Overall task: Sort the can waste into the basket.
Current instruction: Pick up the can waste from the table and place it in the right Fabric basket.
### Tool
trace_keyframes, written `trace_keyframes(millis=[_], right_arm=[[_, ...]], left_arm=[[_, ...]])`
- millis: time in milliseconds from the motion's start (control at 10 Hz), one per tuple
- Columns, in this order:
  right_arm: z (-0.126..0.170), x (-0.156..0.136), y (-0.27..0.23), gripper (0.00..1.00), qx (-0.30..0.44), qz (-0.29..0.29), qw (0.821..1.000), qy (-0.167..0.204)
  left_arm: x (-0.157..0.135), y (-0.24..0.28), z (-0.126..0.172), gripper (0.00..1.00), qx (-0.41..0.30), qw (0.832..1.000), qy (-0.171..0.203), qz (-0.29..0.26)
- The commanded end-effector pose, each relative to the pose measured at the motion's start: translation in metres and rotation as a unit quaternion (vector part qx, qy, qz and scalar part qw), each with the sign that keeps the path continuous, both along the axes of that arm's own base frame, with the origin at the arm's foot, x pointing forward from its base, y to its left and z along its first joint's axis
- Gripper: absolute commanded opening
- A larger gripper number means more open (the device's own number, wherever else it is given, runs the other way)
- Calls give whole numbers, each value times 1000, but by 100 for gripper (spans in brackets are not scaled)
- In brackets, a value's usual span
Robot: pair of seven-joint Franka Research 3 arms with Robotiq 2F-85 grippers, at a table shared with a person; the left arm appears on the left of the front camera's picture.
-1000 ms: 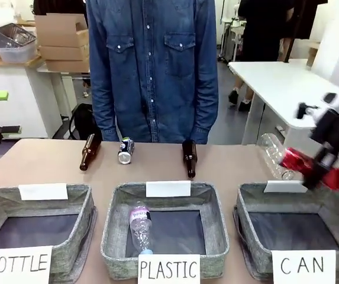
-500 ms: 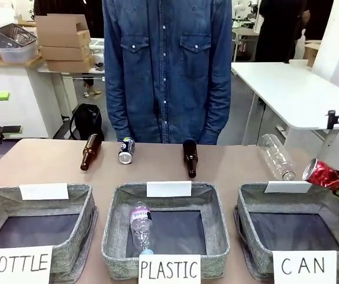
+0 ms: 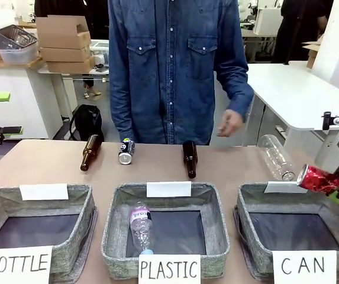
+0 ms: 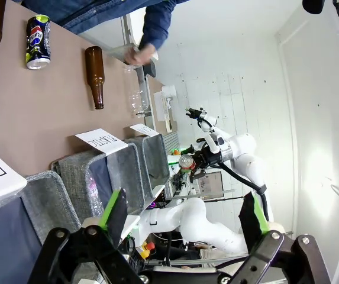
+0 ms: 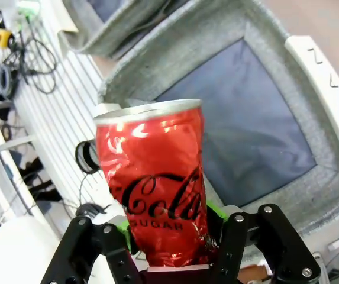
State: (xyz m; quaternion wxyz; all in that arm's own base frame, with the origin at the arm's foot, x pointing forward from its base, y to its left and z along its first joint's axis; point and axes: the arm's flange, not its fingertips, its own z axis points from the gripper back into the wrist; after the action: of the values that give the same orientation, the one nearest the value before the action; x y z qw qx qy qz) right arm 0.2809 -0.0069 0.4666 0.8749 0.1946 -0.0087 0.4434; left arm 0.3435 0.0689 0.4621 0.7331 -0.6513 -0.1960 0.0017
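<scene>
At the right edge of the front view, my right gripper (image 3: 338, 186) holds the red can (image 3: 316, 178) on its side in the air, silver end pointing toward the centre of the frame. The can hangs over the far right corner of the CAN basket (image 3: 244, 222), the grey fabric basket at lower right with a white sign on its near wall. In the right wrist view the crumpled can stands up from the bottom centre of the frame between the fingers. The green pads (image 5: 214, 211) lie against its sides, pressed on as far as I can judge from so close, with the basket's dark base behind it. My left gripper (image 4: 184, 201) fills the bottom of the left wrist view, its jaws spread wide. The black-and-silver can (image 3: 126, 150) lies on the brown table (image 3: 39, 163) in the upper middle of the front view, left of centre, between two brown glass bottles (image 3: 89, 152). A clear plastic bottle (image 3: 274, 156) lies farther right, just beyond the CAN basket. The PLASTIC basket (image 3: 113, 228) sits at bottom centre and the BOTTLE basket (image 3: 81, 234) at bottom left. A person (image 3: 175, 71) in a denim shirt stands behind the table, one hand (image 3: 231, 123) held above its far edge.
</scene>
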Motion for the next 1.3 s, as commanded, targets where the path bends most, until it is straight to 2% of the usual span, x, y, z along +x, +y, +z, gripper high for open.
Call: trace_keyframes(millis=[0,200,300,400,900,1000,1100,1200], right_arm=[[-37,-28,2,100,-11,-15,1000,-6],[-41,-30,-1,100,-9,-18,1000,-9],[-41,-30,-1,91,-10,-19,1000,-11],[-42,-30,-2,100,-11,-21,1000,-11],[-44,-27,-2,100,23,-31,999,2],[-30,-27,2,100,140,-82,986,36],[-11,-27,-1,100,316,-146,936,57],[5,-23,-6,100,456,-236,853,97]], left_arm=[[1,-2,3,100,-12,1000,-3,1],[1,-2,3,100,-12,1000,-3,1],[1,-2,3,100,-12,1000,-3,1],[1,-2,3,100,-12,1000,-3,1],[1,-2,3,100,-12,1000,-3,1],[1,-2,3,100,-12,1000,-3,1],[1,-2,3,100,-12,1000,-3,1],[1,-2,3,100,-12,1000,-3,1]])
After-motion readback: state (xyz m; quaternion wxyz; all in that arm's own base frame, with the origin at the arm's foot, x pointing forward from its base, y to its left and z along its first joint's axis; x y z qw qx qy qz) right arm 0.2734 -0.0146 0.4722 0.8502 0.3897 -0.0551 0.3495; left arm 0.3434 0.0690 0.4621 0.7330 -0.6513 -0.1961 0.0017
